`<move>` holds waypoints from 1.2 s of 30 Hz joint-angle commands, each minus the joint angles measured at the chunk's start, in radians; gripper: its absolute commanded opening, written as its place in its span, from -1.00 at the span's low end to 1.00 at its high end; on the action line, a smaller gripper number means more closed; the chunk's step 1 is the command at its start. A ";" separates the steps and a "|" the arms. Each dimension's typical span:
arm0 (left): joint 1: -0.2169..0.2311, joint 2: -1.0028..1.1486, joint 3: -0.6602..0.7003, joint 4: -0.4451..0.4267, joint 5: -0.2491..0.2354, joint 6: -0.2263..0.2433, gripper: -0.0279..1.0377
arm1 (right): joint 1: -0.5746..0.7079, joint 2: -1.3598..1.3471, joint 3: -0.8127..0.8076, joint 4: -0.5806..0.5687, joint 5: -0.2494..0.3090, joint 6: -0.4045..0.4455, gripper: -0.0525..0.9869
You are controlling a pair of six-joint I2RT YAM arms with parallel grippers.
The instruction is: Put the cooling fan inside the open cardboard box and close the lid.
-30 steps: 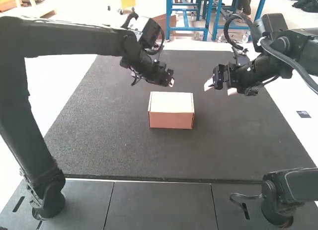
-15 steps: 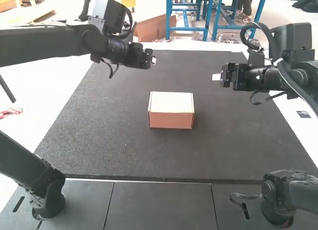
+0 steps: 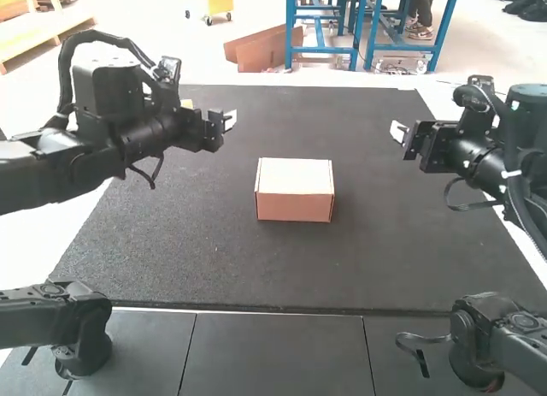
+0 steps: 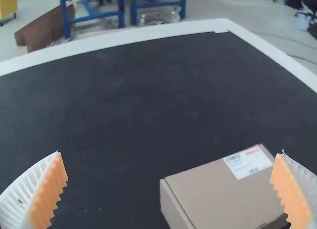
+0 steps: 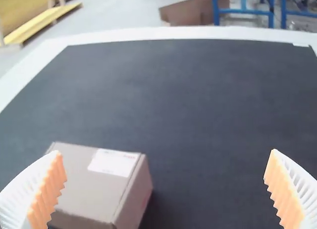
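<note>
Cardboard box sits closed at the middle of the tabletop in the high view, arms flanking it, well apart. Left wrist view: left jaws spread, empty, facing the box. Right wrist view: right jaws likewise, so the fan is presumably inside and only retreat remains.

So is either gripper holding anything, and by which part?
Nothing is held. Left gripper and right gripper are open and empty, apart from the cardboard box.
</note>
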 commanded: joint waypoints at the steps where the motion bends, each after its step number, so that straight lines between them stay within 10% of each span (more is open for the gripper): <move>1: 0.008 -0.079 -0.045 0.020 -0.024 0.058 0.87 | 0.001 -0.048 -0.037 0.045 0.073 -0.035 0.86; 6: 0.008 -0.192 -0.154 0.054 -0.038 0.168 0.86 | 0.003 -0.111 -0.109 0.143 0.077 -0.117 0.86; 16: 0.039 -0.537 -0.448 0.318 -0.067 0.219 0.86 | 0.001 -0.172 -0.234 0.329 0.113 -0.164 0.86; 29: 0.085 -0.818 -0.597 0.127 -0.067 0.242 0.86 | -0.057 -0.370 -0.489 0.444 0.137 -0.215 0.86; 36: 0.131 -0.817 -0.597 -0.011 -0.073 0.114 0.86 | -0.129 -0.450 -0.524 0.342 0.091 -0.181 0.84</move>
